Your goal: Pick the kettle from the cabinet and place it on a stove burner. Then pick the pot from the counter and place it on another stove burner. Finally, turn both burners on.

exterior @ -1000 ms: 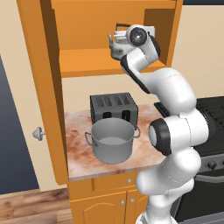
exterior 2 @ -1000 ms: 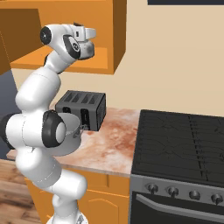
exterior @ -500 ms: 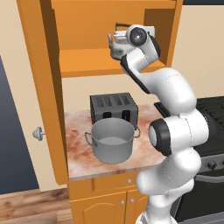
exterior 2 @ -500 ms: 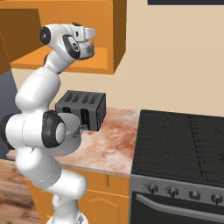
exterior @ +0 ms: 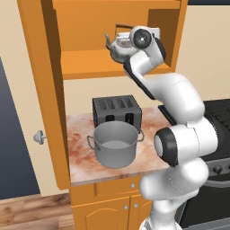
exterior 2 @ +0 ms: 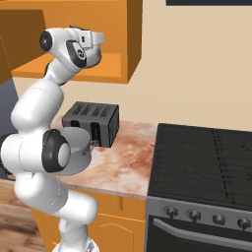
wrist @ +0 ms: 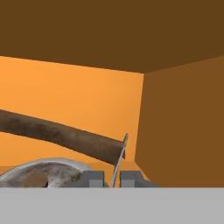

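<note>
kettle (exterior: 117,43) in cabinet (exterior: 81,63), jaws clamped on its wire handle.
hand view: gripper (wrist: 112,178) pinches handle above lid. left base view: pot (exterior: 116,143) on counter (exterior: 148,155) before toaster (exterior: 116,110). right base view: stove burners (exterior 2: 206,160) bare.

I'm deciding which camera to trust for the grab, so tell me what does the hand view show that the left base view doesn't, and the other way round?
Hand view alone: the gripper shut on the kettle's thin wire handle, seen close up with the dark grip bar crossing the picture, plus the cabinet's inner back corner.

Left base view alone: the pot on the counter in front of the toaster, the white arm reaching up into the cabinet, and part of the stove at the right edge.

Both: the kettle inside the cabinet, above its shelf.
</note>
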